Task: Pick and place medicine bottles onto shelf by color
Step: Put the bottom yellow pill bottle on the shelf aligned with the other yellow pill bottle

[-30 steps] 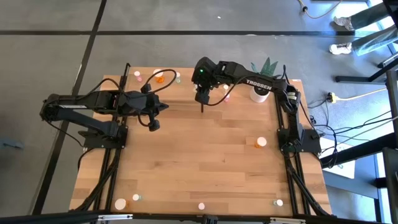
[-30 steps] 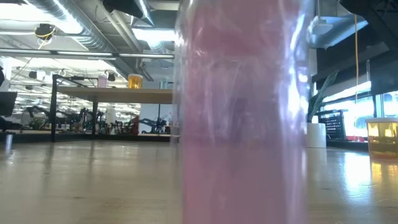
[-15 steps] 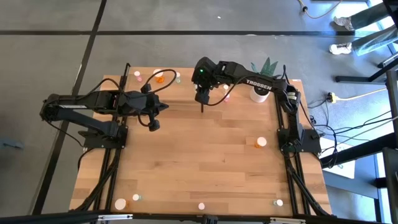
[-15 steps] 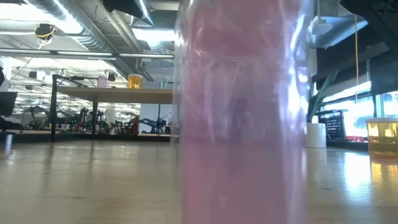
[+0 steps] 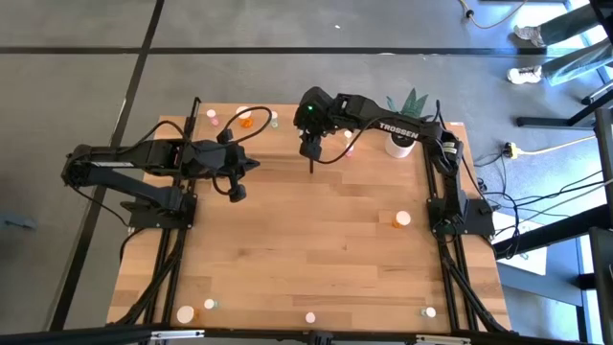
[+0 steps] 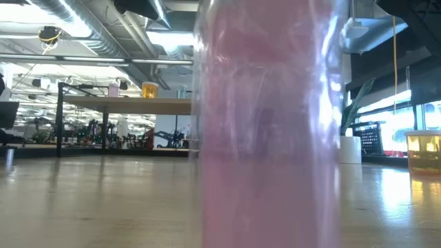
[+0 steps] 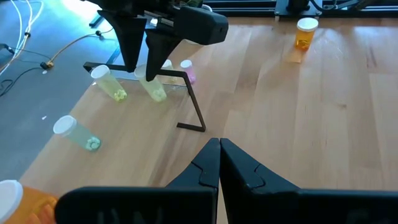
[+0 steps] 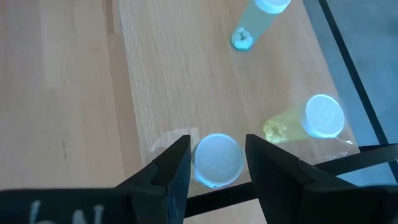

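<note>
Over the left half of the desk point(image 5: 316, 240) the left gripper point(image 5: 236, 192) waits, fingers pressed together on nothing. Further right, at the far edge, the right gripper point(image 8: 214, 163) stands over the shelf point(image 7: 194, 102), fingers parted on either side of a yellowish bottle point(image 8: 217, 159) beside another point(image 8: 311, 121). This looks like the placing step; next it should lift clear without toppling either bottle.

The right arm reaches across to the table's point(image 5: 287, 278) far edge, its right gripper point(image 8: 216, 163) pointing down, fingers point(image 8: 171, 168) parted. The left arm stretches toward the table's middle, its left gripper point(image 7: 219, 163) hanging over the wood, fingers pressed together.
</note>
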Robot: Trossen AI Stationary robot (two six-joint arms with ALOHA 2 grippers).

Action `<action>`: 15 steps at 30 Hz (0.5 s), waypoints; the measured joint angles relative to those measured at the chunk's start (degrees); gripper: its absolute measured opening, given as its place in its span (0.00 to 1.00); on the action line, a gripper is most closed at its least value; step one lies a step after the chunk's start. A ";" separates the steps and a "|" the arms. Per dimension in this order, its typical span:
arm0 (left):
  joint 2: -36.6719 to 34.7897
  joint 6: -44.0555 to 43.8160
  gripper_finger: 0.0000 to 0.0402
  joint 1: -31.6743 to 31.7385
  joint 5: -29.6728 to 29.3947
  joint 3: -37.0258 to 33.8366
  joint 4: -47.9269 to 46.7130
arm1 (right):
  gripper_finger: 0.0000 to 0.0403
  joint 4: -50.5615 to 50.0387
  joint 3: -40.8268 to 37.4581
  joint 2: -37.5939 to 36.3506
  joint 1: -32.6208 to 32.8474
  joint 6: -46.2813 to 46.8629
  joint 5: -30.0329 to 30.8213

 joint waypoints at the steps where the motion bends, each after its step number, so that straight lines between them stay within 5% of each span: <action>1: 0.01 -0.09 0.00 -0.01 0.00 -0.02 0.00 | 0.39 0.06 0.00 0.00 0.00 -0.02 0.00; 15: 0.00 -0.14 0.00 0.00 0.00 -0.01 -0.03 | 0.39 -6.40 6.99 -0.24 0.02 -0.02 2.83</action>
